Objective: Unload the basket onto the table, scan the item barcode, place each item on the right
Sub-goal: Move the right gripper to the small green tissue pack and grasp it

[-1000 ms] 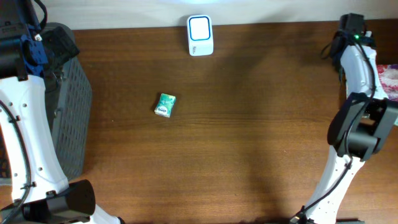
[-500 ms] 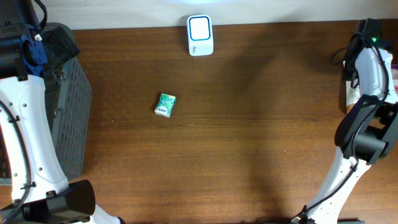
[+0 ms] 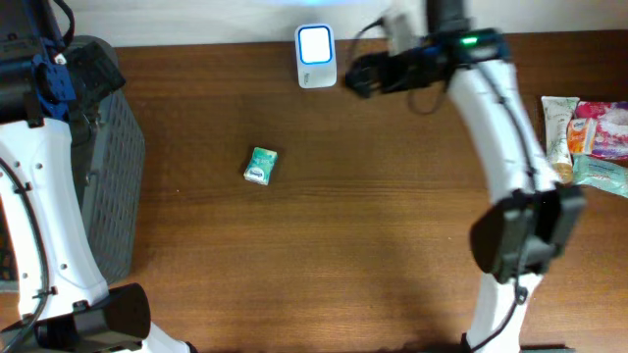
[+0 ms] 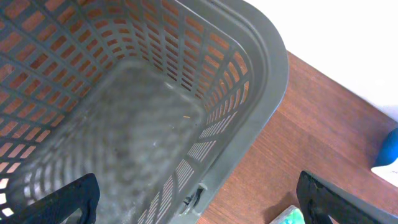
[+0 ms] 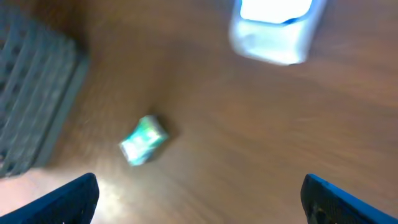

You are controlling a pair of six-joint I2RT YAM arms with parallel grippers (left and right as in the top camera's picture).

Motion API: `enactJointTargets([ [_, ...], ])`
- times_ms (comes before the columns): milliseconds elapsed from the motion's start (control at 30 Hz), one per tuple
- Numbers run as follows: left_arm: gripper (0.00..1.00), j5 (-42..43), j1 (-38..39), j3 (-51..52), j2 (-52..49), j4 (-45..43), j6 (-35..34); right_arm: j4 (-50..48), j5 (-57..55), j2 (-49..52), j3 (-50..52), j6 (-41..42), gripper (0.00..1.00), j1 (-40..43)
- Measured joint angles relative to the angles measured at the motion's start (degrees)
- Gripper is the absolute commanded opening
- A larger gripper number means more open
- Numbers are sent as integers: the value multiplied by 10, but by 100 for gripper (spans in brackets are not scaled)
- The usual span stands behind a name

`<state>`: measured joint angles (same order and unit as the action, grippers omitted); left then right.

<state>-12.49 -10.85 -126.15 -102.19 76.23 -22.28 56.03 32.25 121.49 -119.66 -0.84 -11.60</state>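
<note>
Overhead, item: the green packet (image 3: 260, 165) lies flat on the tabletop (image 3: 392, 245), left of centre. It touches nothing and is well apart from the scanner (image 3: 316, 56) at the far edge.
Overhead, right arm: it is stretched across the tabletop, with the right pincer (image 3: 359, 75) just beside the scanner and well away from the packet. I cannot read its jaws from up here.
Overhead, count: one packet, one scanner, one basket (image 3: 103, 147) at the left and two arms. A pile of goods (image 3: 589, 132) sits at the right edge, and I make out three pieces in it, perhaps more.
Left wrist, pincer: the left pincer (image 4: 198, 186) hangs over the basket with its fingers spread wide, released, and nothing between them.
Right wrist, pincer: the picture is blurred, but the fingertips sit at both lower corners, so it is released and grasping nothing.
Right wrist, item: the packet shows low and left of centre, the scanner at the top and the basket at the left edge.
Risk, scanner: as I judge it, the right pincer is close enough that a careless sweep toward the packet could knock the scanner askew.
Risk, grasp: the packet is small and flat, so fingers coming down off-centre could skid it across the wood or pinch only a corner.
Risk, scan: I cannot see where the barcode is. If the packet is lifted with the wrong face out, the scanner would read nothing.
</note>
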Motion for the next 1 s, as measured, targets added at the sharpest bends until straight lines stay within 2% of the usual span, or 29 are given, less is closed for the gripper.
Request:
enactJointTargets([
  [100,99,0,0,0,0,0,0,-60,17,61,2,34,99,-80],
  [200,99,0,0,0,0,0,0,-117,9,118,3,101,99,-136],
  [233,99,0,0,0,0,0,0,-124,0,135,3,126,95,-150],
  [267,99,0,0,0,0,0,0,-135,-16,158,5,156,69,-170],
  [300,99,0,0,0,0,0,0,-141,-25,168,6,171,59,-179],
  [533,99,0,0,0,0,0,0,-143,-145,184,6,250,60,-217],
  [567,99,0,0,0,0,0,0,-144,-151,184,6,252,60,-219],
  [633,99,0,0,0,0,0,0,-146,-164,184,7,254,52,-223],
  [733,99,0,0,0,0,0,0,-139,-172,184,7,212,41,-238],
  [867,99,0,0,0,0,0,0,-85,-195,184,9,168,31,-264],
  [933,99,0,0,0,0,0,0,-47,-230,184,10,158,30,-266],
  [1000,99,0,0,0,0,0,0,37,-280,184,11,154,30,-265],
])
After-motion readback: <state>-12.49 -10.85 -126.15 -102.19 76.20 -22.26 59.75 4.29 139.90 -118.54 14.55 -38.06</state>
